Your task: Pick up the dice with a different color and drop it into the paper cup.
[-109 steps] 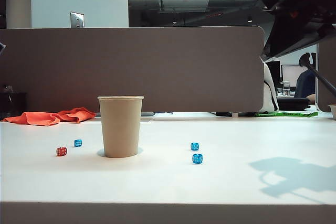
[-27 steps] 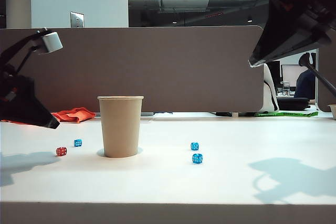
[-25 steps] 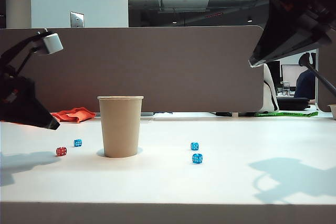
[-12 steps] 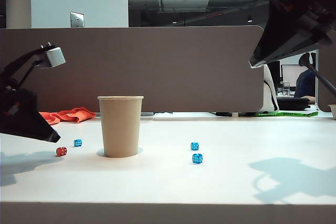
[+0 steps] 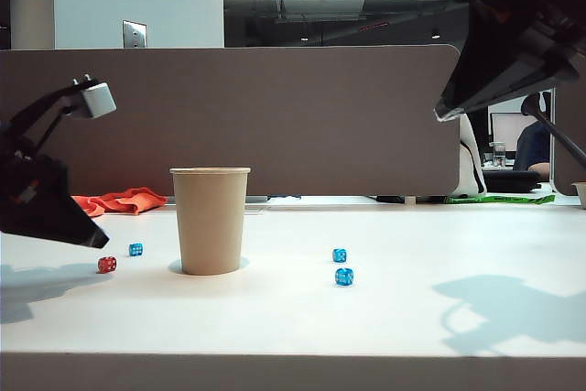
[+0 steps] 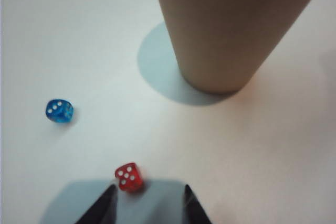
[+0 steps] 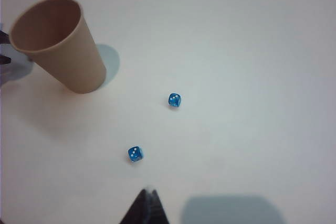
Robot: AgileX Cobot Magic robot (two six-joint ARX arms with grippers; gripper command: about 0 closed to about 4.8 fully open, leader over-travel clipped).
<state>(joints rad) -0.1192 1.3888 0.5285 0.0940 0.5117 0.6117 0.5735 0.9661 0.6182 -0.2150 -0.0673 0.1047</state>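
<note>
The tiny red die lies on the white table, left of the tan paper cup, which stands upright. My left gripper hangs low just above and to the left of the red die. It is open and holds nothing, and the die lies just ahead of its left fingertip. My right gripper is shut and empty, high over the table's right side.
One blue die sits close behind the red one. Two more blue dice lie right of the cup. An orange cloth and a grey partition bound the far edge.
My left arm came into view from the left, then sank and edged right toward the red die. The right arm, cup and dice have stayed put over the last second.
</note>
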